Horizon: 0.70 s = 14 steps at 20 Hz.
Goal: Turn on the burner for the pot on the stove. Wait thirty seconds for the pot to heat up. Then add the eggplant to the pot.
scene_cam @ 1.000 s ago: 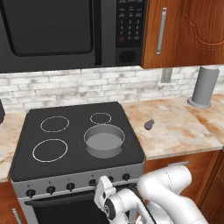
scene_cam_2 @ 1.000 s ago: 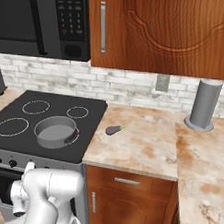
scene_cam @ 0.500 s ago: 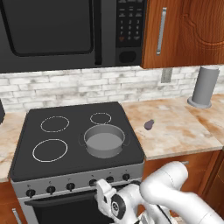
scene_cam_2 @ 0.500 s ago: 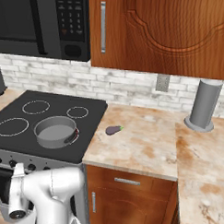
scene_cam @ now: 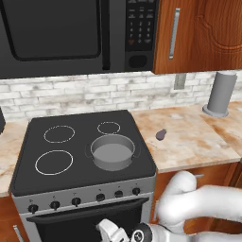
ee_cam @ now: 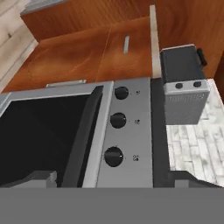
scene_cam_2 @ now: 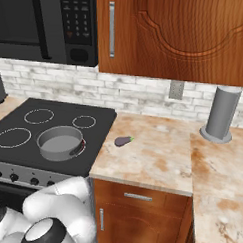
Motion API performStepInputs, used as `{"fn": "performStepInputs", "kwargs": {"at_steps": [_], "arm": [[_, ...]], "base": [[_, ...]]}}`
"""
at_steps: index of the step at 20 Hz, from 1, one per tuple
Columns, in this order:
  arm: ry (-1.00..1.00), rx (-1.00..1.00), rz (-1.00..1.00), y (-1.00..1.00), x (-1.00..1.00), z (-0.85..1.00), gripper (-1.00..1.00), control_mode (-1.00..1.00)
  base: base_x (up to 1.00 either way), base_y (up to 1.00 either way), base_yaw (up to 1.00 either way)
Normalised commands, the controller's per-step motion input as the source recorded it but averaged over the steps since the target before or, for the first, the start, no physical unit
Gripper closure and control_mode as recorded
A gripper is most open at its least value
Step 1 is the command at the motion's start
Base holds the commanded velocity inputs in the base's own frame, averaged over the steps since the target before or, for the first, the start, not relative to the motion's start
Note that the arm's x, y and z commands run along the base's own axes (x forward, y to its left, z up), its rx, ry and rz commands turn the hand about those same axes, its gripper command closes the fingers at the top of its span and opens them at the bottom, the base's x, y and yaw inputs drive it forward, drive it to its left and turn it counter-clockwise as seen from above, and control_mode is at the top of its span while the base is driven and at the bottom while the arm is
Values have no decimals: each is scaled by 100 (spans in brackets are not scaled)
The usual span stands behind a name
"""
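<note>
A rendered kitchen of marbled beige countertop (scene_cam: 198,142), white brick backsplash and reddish wood cabinets frames the black glass-top stove (scene_cam: 71,160) with its white ring outlines and silver front strip of black knobs. The short, wide grey metal pot (scene_cam: 112,151) with two small side handles sits on the front right ring, apparently empty. The small dark purple eggplant (scene_cam: 161,134) lies on the counter just right of the stove, well apart from the pot, seemingly waiting until the pot has heated.

My gripper (scene_cam: 109,232) hangs low in front of the dark oven door, below the knob strip. That placement suits the first step, I judge: reaching a knob to light the pot's burner. In the hand view, rolled sideways, three knobs (ee_cam: 117,120) line the silver strip, none yet touched. My dark finger tips (ee_cam: 41,178) rise at opposite sides of that view, so the gripper stands spread, pinching nothing.

Overhead hangs a black microwave (scene_cam: 66,38); a tall grey cylinder (scene_cam: 221,93) stands far right on the counter, and a dark boxy appliance (ee_cam: 183,87) sits at the stove's left. Nothing appears to block the knobs.
</note>
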Motion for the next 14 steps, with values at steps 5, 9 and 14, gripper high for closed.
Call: {"fn": "performStepInputs", "kwargs": {"at_steps": [5,9,14], "arm": [[9,6,0,0,-40,100,-100,-100],[16,16,0,0,-2,100,-100,-100],[18,19,0,0,0,100,-100,-100]], "base": [[0,0,0],[0,0,0],[0,0,0]]}}
